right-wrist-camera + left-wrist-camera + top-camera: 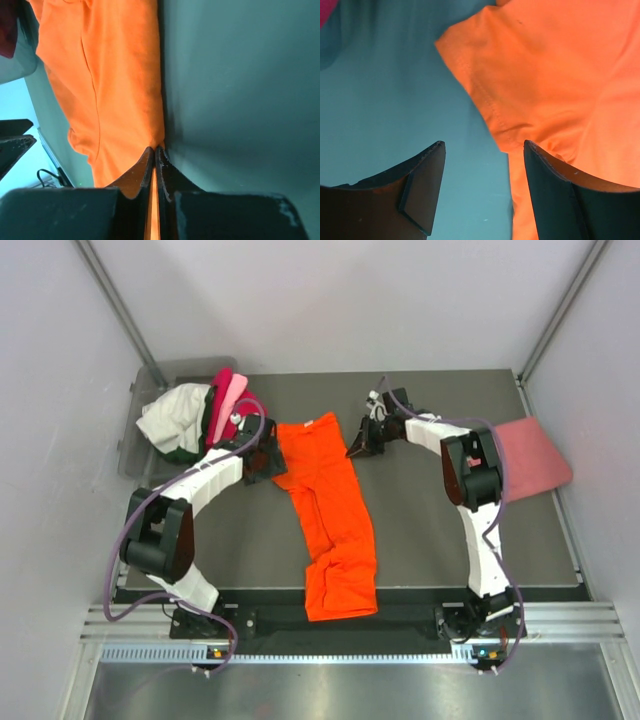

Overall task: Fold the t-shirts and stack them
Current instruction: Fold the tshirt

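At the bottom of the top view, the two arm bases sit at the near edge of the dark grey table mat (430,540). Between them the bright orange cloth t-shirt (330,520) begins, slightly bunched, hanging just over that edge. It runs up the middle of the frame as a long, narrow folded strip, leaning a little to the left and widening at its far end. The left gripper (262,458) sits at the upper left edge of that wide end. In the left wrist view, this gripper (484,150) has its jaws well apart. One finger is over bare mat at lower left and the other is over orange cloth (555,75) at lower right, with the shirt's stitched edge running between them. Whether either finger touches the cloth cannot be told. The right gripper (362,445) sits at the strip's upper right edge. In the right wrist view, its fingers (155,150) are pressed together at lower centre with a thin line of orange between them, clamped on the border of the shirt (115,75). Farther back, a salmon-pink cloth t-shirt (530,455) lies flat at the right side of the frame, overhanging the mat and well apart from the orange one. In the upper left corner, a translucent grey plastic bin (130,450) holds a heap of shirts: a crumpled white shirt (172,420), a magenta shirt (222,380) and a light pink shirt (232,400).
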Controlling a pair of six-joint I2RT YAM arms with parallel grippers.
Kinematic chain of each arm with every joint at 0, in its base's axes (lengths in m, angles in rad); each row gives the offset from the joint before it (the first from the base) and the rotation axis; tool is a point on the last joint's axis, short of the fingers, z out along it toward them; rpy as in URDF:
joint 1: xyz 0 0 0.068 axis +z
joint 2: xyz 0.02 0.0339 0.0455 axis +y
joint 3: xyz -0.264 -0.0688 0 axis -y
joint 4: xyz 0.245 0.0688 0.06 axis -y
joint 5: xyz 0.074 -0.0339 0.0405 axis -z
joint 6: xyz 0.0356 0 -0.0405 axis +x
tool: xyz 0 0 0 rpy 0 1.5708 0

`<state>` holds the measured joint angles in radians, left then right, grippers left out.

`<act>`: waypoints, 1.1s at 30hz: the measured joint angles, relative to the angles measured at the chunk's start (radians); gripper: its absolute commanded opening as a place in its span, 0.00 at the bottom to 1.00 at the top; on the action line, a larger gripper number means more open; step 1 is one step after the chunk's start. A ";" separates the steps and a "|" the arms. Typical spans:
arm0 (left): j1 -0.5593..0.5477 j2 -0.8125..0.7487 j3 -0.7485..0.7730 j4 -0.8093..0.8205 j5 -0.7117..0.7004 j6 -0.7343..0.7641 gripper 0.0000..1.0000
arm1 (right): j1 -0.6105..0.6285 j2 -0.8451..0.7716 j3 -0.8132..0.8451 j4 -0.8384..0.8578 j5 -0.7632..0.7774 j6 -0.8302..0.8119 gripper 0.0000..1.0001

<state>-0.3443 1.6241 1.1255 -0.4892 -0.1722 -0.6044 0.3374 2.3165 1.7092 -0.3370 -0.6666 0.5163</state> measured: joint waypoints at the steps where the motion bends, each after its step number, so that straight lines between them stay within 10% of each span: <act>1: 0.003 0.001 -0.002 0.001 0.002 0.000 0.68 | -0.005 0.000 -0.003 0.003 0.000 0.000 0.00; 26: 0.001 0.315 0.111 0.351 0.264 -0.064 0.67 | -0.203 -0.053 -0.158 0.150 -0.026 0.063 0.02; 33: 0.001 0.438 0.264 0.354 0.297 -0.094 0.51 | -0.203 -0.053 -0.153 0.145 -0.014 0.062 0.01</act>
<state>-0.3431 2.0624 1.3895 -0.1352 0.1246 -0.6987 0.1349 2.2639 1.5562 -0.1925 -0.6804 0.5781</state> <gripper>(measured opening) 0.575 0.015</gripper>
